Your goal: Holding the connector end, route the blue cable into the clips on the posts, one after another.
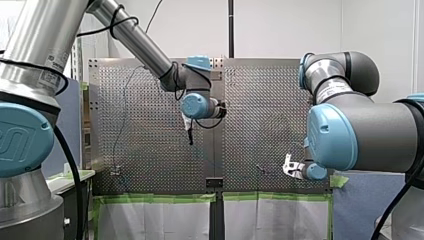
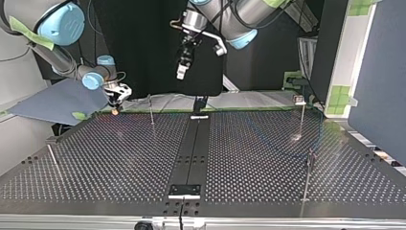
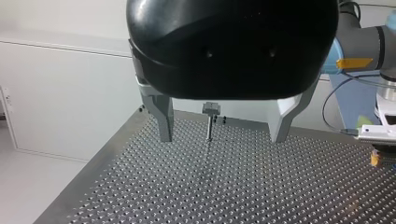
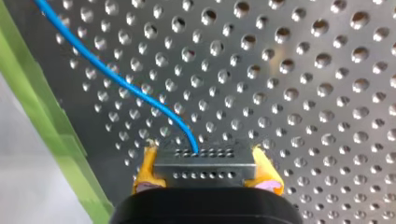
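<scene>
Perforated steel tabletop [image 2: 119,158] fills every view, split by a dark strip [image 2: 191,148] down its middle, with thin posts standing on either side of that strip. My right gripper [image 4: 204,158] sits well to one side of the strip, close to the green tape [image 4: 42,116] at the table's edge. Its yellow pads [image 4: 147,170] are clamped on the flat metal connector [image 4: 205,169]. The blue cable [image 4: 112,74] leaves the connector and runs off over the holes, away from the gripper; where it ends is not shown. My left gripper [image 3: 224,137] hangs high above the strip's far end, its metal fingers spread wide and holding nothing. One clip-topped post [image 3: 209,121] shows between them, further off.

By the look of it, the work is under way: the connector is in hand and the cable already runs to the posts across the strip. The nearest post [image 2: 152,109] stands between my right gripper and the strip. The next move likely calls for carrying the connector past it, keeping the cable taut and level with its clip so it presses in. Slack could let the cable slip off.
</scene>
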